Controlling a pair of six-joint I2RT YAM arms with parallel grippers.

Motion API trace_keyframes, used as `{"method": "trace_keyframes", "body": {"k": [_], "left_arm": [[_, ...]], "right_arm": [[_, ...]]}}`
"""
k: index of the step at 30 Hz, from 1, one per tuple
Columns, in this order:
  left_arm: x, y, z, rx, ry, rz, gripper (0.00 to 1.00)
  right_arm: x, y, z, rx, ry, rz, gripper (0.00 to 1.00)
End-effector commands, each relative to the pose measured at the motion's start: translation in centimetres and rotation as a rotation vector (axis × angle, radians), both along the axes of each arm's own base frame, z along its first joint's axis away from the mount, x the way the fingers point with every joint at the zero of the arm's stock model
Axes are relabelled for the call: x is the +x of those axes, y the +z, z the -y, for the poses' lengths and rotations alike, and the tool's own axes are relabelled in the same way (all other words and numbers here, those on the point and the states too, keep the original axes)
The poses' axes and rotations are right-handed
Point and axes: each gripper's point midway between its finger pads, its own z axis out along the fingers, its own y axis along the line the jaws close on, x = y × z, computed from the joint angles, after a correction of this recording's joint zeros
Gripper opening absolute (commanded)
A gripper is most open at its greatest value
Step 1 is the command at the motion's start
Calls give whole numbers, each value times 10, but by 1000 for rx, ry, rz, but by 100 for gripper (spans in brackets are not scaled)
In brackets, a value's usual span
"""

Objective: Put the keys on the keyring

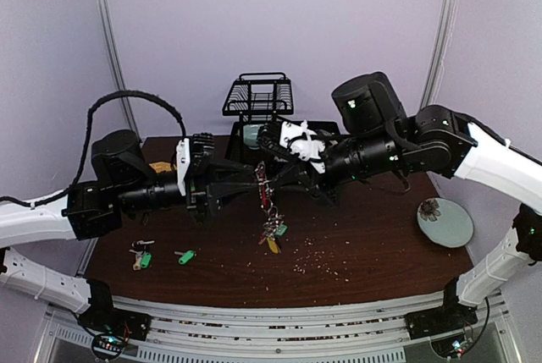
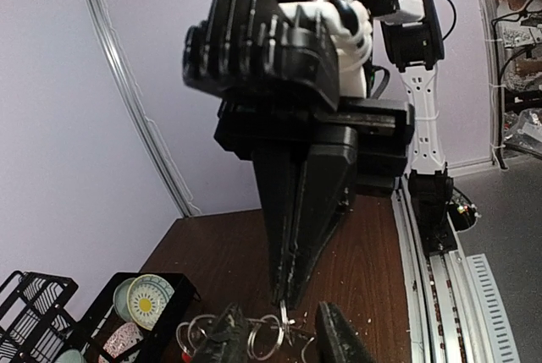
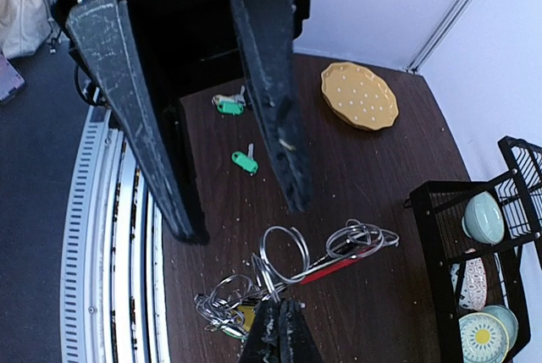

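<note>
While both arms are stretched inward above mid-table, keyring [image 3: 326,263] pinched aloft by closed right gripper [image 3: 279,322], left gripper [image 2: 281,335] parted near it, bare table [image 1: 364,253] seen front-right.

Shiny metal keyring [image 3: 339,266], partly red plastic-sheathed, above matt dark wood table [image 3: 373,177].

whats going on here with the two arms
Above the table, the right gripper is shut on the keyring, holding it up with its key cluster dangling. The left gripper is open beside the ring, gripping nothing. Two green-tagged keys lie on the table, not yet threaded.
</note>
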Motion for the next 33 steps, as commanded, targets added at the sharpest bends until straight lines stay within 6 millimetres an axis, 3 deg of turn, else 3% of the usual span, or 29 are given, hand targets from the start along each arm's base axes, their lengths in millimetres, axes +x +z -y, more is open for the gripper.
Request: {"method": "trace_keyframes", "body": {"k": [1,4,10,18,21,28,30,33], "left_arm": [[5,-30,11,141,-14,-40,29],[6,-28,13,124,-9,-34,22],[5,-35,15,137,-23,-36,20],[20,-41,13,162,63,-38,13],[22,-38,10,142,81,-23,0],[22,-33,3,105,100,1,0],[17,-21,-1,41,90,25,0],[10,-3,-9,-59,75,57,0]], "right_arm": [[5,-9,9,-128,-38,71,0],[1,-6,2,-124,-19,84,0],[-4,-1,-5,-102,-4,86,0],[-8,5,-9,-70,21,91,0],[-8,5,-9,-71,18,92,0],[-8,12,-8,-7,9,101,0],[-7,13,-8,36,-2,99,19],[-6,11,-5,115,9,66,25]]}}
